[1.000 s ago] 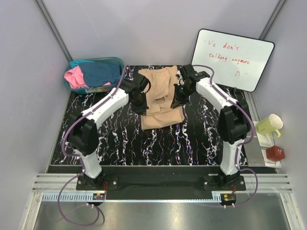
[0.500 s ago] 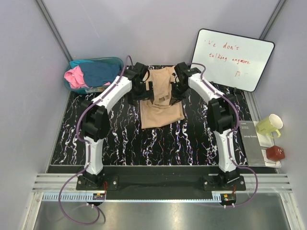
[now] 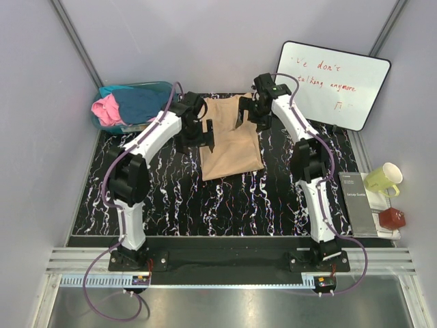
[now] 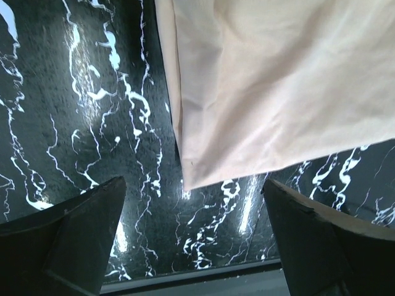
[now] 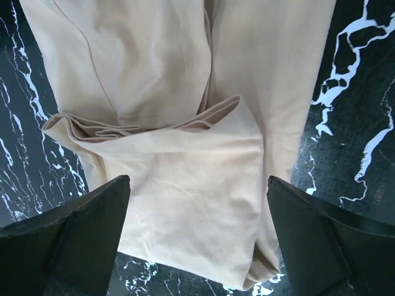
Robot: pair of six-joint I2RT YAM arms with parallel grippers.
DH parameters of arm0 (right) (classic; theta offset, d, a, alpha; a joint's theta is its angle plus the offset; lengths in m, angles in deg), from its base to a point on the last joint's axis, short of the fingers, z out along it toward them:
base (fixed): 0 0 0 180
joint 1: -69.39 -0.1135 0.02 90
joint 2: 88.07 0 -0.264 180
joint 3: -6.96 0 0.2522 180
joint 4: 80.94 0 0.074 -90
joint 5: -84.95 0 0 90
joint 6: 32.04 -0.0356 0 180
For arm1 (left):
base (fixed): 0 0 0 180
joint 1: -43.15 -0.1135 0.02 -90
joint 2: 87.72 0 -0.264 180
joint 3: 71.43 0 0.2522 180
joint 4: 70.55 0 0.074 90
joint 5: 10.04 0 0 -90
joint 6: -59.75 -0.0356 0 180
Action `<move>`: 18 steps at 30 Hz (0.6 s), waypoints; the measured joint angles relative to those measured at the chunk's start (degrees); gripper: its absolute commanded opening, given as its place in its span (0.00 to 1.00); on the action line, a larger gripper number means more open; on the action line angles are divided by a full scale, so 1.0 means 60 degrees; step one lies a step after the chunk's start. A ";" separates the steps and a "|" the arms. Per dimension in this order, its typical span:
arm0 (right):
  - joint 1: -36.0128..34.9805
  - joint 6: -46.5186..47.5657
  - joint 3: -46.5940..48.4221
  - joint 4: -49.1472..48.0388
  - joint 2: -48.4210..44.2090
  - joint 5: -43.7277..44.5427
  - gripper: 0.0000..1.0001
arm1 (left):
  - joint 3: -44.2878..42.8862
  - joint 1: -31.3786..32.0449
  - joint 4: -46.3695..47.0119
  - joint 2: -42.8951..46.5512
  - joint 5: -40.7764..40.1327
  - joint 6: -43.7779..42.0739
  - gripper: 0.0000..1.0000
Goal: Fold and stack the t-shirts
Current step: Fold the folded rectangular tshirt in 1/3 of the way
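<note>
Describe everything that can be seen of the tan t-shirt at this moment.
The tan t-shirt is soft, plain beige cloth, folded into a narrow oblong. A folded-over flap lies on top, and seams and light creases show. It lies flat on the black marbled table, at the far middle, lengthwise away from the arms. The left tool hangs open over its left edge and the right tool over its far right part; neither grips it.
</note>
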 measured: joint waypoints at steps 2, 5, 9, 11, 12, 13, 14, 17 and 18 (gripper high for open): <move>0.0022 0.0076 0.0000 -0.0004 -0.0033 0.0066 1.00 | 0.0171 0.0036 0.0033 0.0087 0.0047 -0.0040 0.98; 0.0018 0.0219 -0.0331 -0.0040 -0.0240 0.0018 0.91 | 0.0415 0.0102 0.0142 0.0175 0.0175 -0.0095 0.75; 0.0018 0.0339 -0.1475 -0.0142 -0.1056 -0.0430 0.00 | 0.0710 0.0215 0.0448 0.0193 0.0495 -0.0102 0.00; 0.0018 0.0240 -0.2182 -0.0346 -0.1541 -0.0827 0.00 | 0.0867 0.0284 0.0685 0.0193 0.0729 -0.0095 0.00; 0.0018 0.0178 -0.2652 -0.0525 -0.1829 -0.1071 0.00 | 0.0933 0.0317 0.0820 0.0193 0.0878 -0.0058 0.00; 0.0018 0.0109 -0.3075 -0.0659 -0.2087 -0.1319 0.00 | 0.0987 0.0335 0.0958 0.0193 0.1024 -0.0029 0.00; 0.0018 0.0015 -0.3526 -0.0892 -0.2335 -0.1606 0.00 | 0.1009 0.0353 0.1067 0.0186 0.1191 0.0011 0.00; 0.0018 -0.0350 -0.4794 -0.1537 -0.2925 -0.2495 0.00 | 0.1140 0.0393 0.1617 0.0160 0.1770 0.0204 0.00; 0.0018 -0.0484 -0.5213 -0.1774 -0.3075 -0.2769 0.00 | 0.1249 0.0393 0.1836 0.0153 0.1953 0.0280 0.00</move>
